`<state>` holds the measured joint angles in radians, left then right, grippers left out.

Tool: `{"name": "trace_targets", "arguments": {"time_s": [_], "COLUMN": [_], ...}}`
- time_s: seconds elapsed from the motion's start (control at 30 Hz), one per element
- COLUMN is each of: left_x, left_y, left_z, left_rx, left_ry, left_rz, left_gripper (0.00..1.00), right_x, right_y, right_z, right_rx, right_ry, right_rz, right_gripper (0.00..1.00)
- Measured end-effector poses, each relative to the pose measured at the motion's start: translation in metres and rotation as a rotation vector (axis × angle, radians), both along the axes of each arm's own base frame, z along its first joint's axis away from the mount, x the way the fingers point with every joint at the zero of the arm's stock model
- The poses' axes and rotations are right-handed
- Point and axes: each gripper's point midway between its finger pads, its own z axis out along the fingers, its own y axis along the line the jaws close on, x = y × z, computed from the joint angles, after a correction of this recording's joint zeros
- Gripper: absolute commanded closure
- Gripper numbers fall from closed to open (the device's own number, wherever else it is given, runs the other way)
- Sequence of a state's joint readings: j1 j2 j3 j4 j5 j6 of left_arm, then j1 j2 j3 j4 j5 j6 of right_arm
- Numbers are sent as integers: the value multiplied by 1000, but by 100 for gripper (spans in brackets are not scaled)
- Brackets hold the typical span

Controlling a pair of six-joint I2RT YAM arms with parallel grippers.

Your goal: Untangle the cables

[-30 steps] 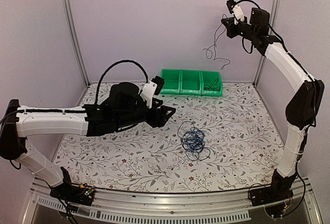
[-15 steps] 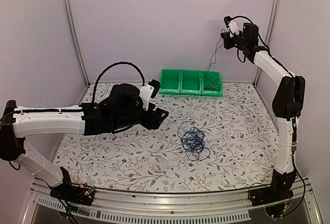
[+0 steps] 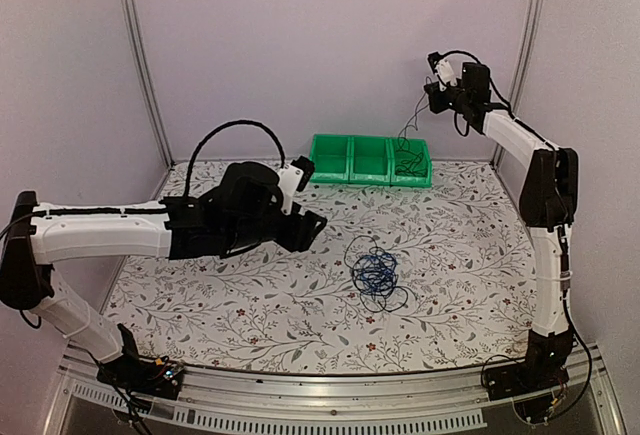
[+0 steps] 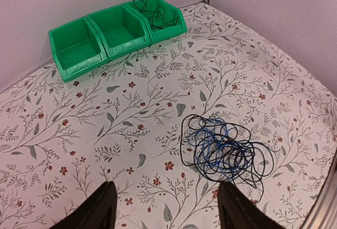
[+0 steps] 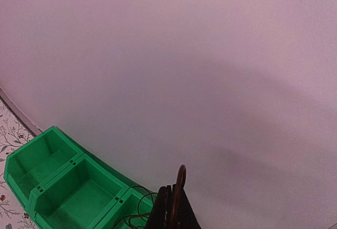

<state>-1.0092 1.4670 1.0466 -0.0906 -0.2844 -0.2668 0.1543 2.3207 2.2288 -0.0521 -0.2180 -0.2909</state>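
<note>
A loose tangle of thin black and blue cables (image 3: 377,273) lies on the floral table; it also shows in the left wrist view (image 4: 226,150). My left gripper (image 3: 318,225) is open and empty, hovering left of the tangle, its fingertips (image 4: 102,208) at the bottom of its wrist view. My right gripper (image 3: 432,93) is raised high at the back right and shut on a thin black cable (image 3: 410,130), which hangs down into the right compartment of the green bin (image 3: 370,160). In the right wrist view the jaws (image 5: 172,208) pinch the cable loop (image 5: 180,179).
The green three-compartment bin (image 4: 113,29) stands against the back wall; its left and middle compartments hold nothing. Purple walls and metal posts enclose the table. The metal rail runs along the near edge.
My right gripper has come down and toward the bin, and the hanging black cable has gone down into the right compartment. My left gripper has drawn back slightly to the left.
</note>
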Motion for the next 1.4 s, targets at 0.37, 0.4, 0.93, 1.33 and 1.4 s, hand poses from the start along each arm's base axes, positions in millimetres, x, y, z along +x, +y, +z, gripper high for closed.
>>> {"name": "trace_targets", "arguments": {"time_s": [0.37,0.4,0.93,1.33,1.4], "left_x": [7,8,15,18,19], "left_y": [2,3,0,1,1], "left_z": [-11,-12,-22,-22,-22], "left_rx": [26,29,35,35,33], "left_ry": [12,14,30,27,29], "left_rz": [12,12,-1,-8,-10], "left_gripper": [32,32,32,32,32], "right_x": [-6,-8,-37,-39,-40], "right_y": [-8,-7,0,7,10], "right_z": [-21,-16,73,77,79], "right_rx": [4,8,44,52,51], "right_ry": [53,48,-122,-135,-143], "right_rz": [17,26,88,113,117], "right_gripper": [100,100,100,100,100]}}
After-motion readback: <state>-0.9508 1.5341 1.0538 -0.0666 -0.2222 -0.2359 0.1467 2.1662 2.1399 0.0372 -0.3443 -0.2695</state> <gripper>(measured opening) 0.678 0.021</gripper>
